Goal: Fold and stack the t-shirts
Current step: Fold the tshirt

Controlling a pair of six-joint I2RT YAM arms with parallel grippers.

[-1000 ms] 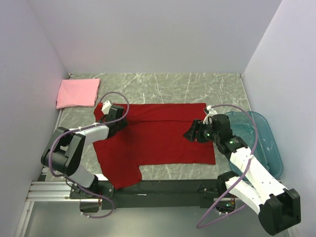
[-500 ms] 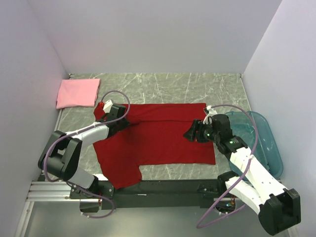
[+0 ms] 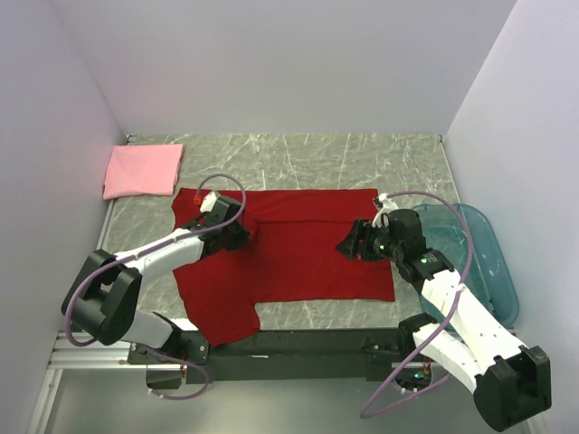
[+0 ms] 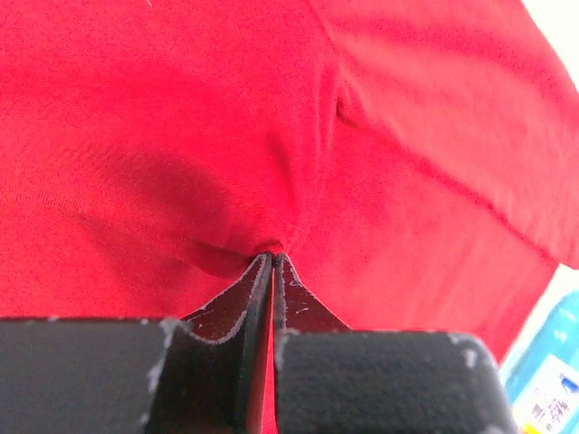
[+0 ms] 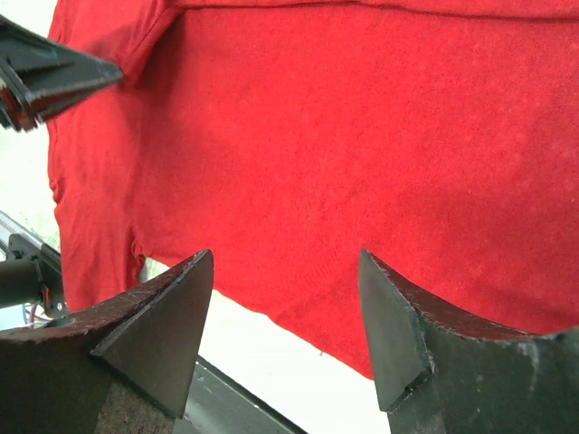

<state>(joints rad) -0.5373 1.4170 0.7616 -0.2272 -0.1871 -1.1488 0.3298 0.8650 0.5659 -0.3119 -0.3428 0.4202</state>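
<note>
Lying with its far side already folded over, in the middle of the table (image 3: pixel 317 158) in the top view, the deep red shirt (image 3: pixel 298 258) has its long axis running left to right, with the sleeves toward the left and the hem toward the right. The pink shirt (image 3: pixel 143 170) sits folded in the far left corner. The teal bin (image 3: pixel 488 262) stands at the right edge; I cannot tell what it holds.

Left wrist: the left gripper (image 4: pixel 272 258) has its jaws pressed together, pinching a raised pucker of red cloth.

Right wrist: the right gripper (image 5: pixel 285 271) hangs over the shirt with its jaws spread.
</note>
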